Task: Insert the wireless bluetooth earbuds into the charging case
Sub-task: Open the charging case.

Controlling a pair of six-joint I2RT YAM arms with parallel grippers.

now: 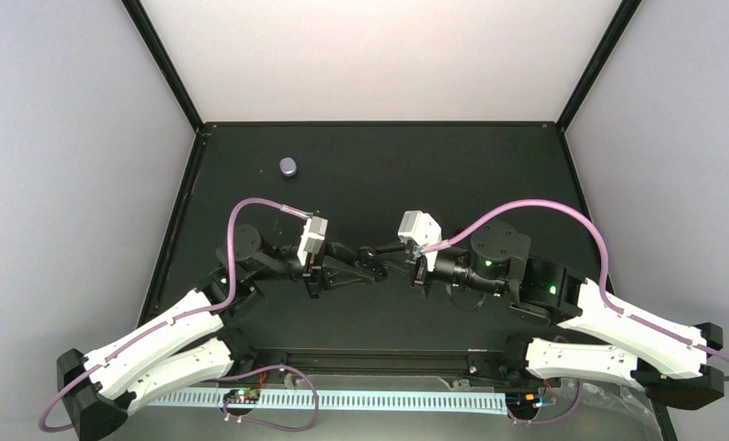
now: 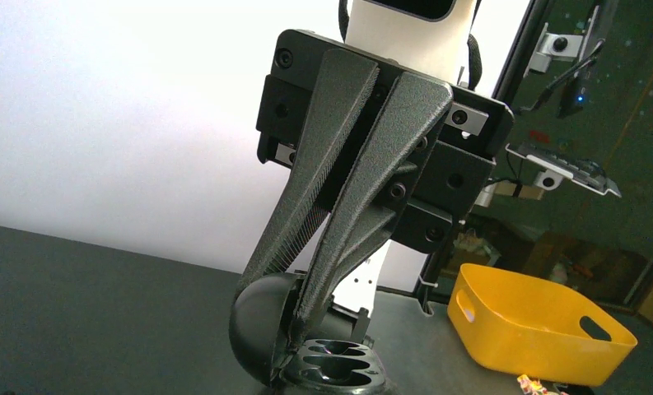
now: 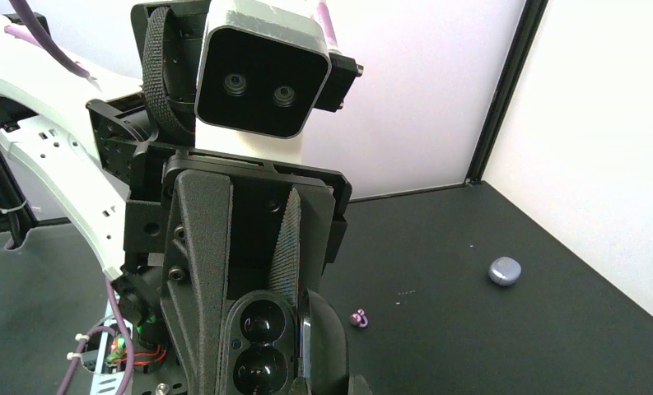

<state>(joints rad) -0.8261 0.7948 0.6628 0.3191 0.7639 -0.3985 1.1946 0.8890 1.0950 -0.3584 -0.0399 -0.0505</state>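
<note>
Left gripper (image 3: 255, 300): coarse-textured black fingers clamped on a black shell (image 2: 257, 329), a glossy hinged oval with its domed lid raised and two moulded wells. Right gripper (image 2: 302, 317): ribbed tapered fingers pressed together, tips at the lid seam (a pinch on the rim cannot be confirmed). A smooth lavender pebble lies on the matte dark table (image 3: 471, 354), apart from the tiny lilac earbuds (image 3: 358, 318).

Wht walls (image 1: 379, 55), blk tabletop (image 1: 388, 165); yellow bin (image 2: 512, 346) off-table.
</note>
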